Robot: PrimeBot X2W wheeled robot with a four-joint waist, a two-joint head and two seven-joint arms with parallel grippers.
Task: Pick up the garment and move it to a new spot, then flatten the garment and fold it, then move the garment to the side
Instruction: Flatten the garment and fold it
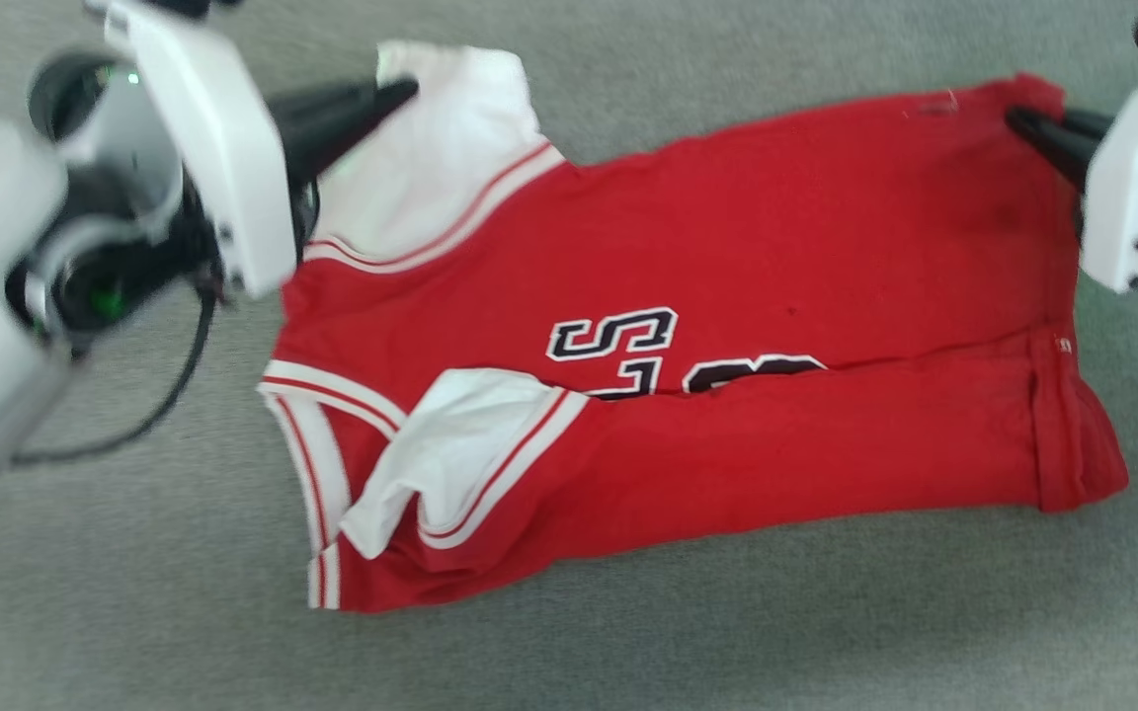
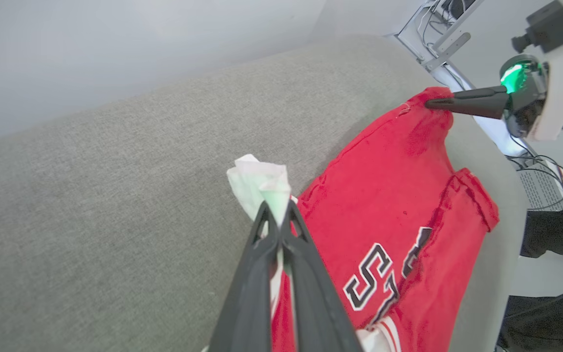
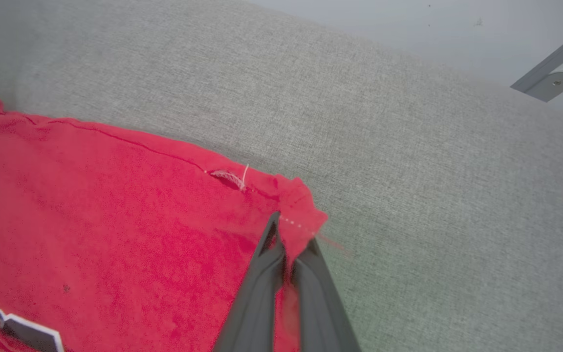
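The garment [image 1: 727, 296] is a red jersey with white sleeve panels, striped trim and black-and-white lettering. It lies spread sideways on the grey fabric surface [image 1: 628, 652], its near half folded over. My left gripper [image 1: 401, 94] is shut on the far white sleeve [image 2: 257, 183] at the upper left. My right gripper [image 1: 1018, 120] is shut on the far red hem corner [image 3: 301, 205] at the upper right. In the left wrist view the right gripper [image 2: 430, 102] pinches that corner, and the garment [image 2: 389, 205] stretches between the two.
The grey surface's edge [image 2: 501, 205] runs close to the garment's hem side, with cables and a metal frame [image 2: 438, 44] beyond it. A black cable [image 1: 174, 385] hangs from my left arm. Bare grey fabric lies in front of and behind the garment.
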